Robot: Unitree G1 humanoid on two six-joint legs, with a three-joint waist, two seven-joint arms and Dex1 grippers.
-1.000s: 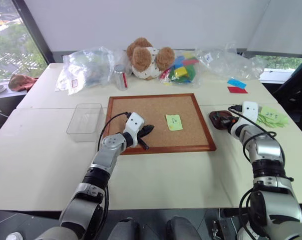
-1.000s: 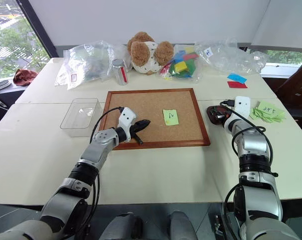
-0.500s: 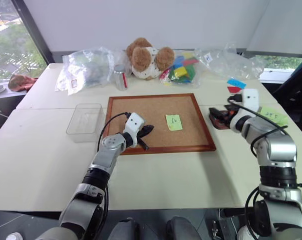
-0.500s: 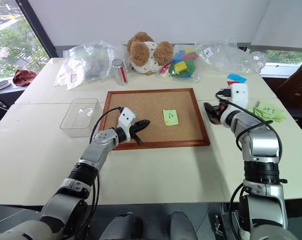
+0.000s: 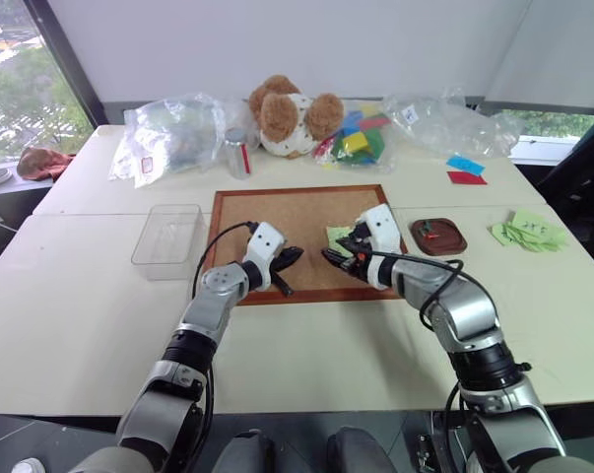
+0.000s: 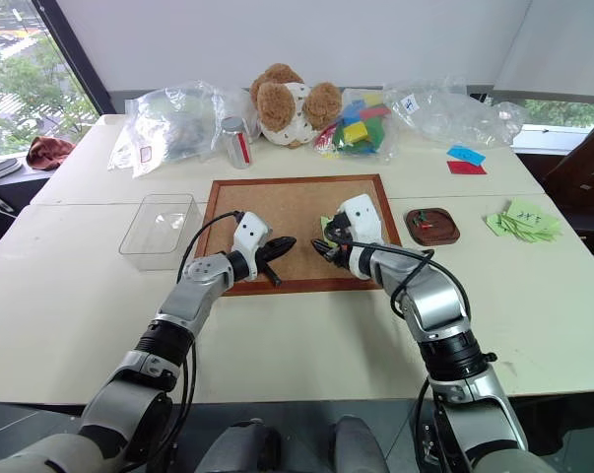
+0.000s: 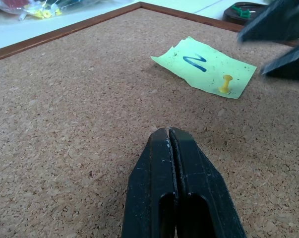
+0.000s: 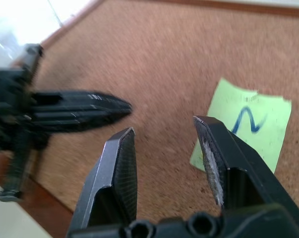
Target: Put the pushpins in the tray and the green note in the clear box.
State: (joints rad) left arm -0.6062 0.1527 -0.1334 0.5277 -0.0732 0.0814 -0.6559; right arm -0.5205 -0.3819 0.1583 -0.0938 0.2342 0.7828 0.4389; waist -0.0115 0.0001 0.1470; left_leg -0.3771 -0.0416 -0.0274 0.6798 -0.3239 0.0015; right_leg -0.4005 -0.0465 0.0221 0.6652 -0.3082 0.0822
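On the corkboard [image 5: 306, 241] in the middle of the table [image 5: 99, 325], the green note [image 7: 205, 66] lies flat toward the right side, marked with a single blue squiggle like an "N" or "2" and held by a yellow pushpin [image 7: 225, 83] near one edge. The right gripper [image 8: 166, 148] hangs over the board just beside the note, its two fingers apart with nothing between them. The left gripper [image 7: 170, 144] sits low over the near left part of the board, its fingers pressed together and empty, pointing toward the note with bare cork between.

The tray [image 5: 437, 236] rests on the table just right of the board's frame, with a few small pins inside, one green; their number is hard to tell. The clear box [image 5: 166, 235] stands just left of the board, apart from it.

To the far right lies a heap of pale green notes [image 5: 528, 232] with dark writing too small to read, and farther back a blue slip [image 5: 465, 164] and a red slip [image 5: 466, 177]. Along the far edge sit a teddy bear [image 5: 289, 115], a small metal can [image 5: 237, 151], clear plastic bags [image 5: 168, 133], one with a small red-bordered label and one on the right with a white tag, unreadable, and a bag of coloured blocks [image 5: 358, 136]. A reddish cloth [image 5: 42, 162] lies at the far left.
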